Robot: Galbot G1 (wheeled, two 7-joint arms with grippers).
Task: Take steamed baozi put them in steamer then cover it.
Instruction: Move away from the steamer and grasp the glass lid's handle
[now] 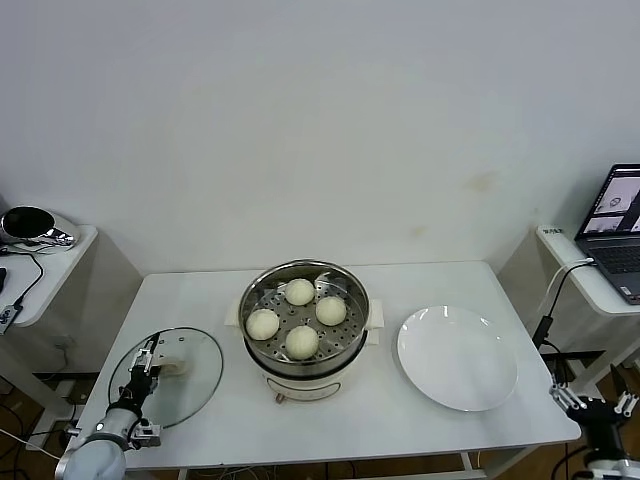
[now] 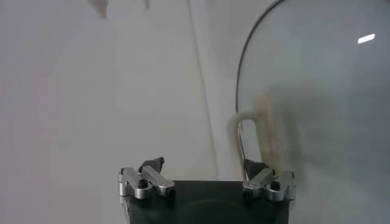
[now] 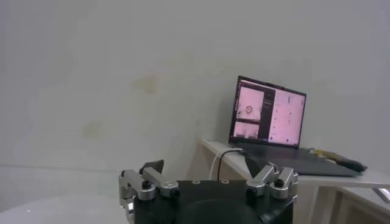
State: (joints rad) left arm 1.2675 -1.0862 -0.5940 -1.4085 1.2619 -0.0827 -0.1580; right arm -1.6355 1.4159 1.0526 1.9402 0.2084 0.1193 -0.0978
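Four cream-white baozi lie on the perforated tray inside the steel steamer (image 1: 342,356) at the table's middle: one at the back (image 1: 299,291), one at the right (image 1: 331,310), one at the left (image 1: 262,323), one at the front (image 1: 301,341). The steamer is uncovered. The glass cover (image 1: 195,385) lies flat on the table at the front left, its cream handle (image 1: 178,365) up. My left gripper (image 1: 148,357) is open, over the cover's left part, just beside the handle. In the left wrist view the gripper (image 2: 204,165) is open and the handle (image 2: 234,131) stands near one finger. My right gripper (image 1: 596,404) is open and empty, off the table's front right corner.
An empty white plate (image 1: 457,357) lies right of the steamer. A laptop (image 1: 615,215) sits on a side shelf at the right, with a cable hanging down; it also shows in the right wrist view (image 3: 268,119). A dark round object (image 1: 30,225) sits on a left side shelf.
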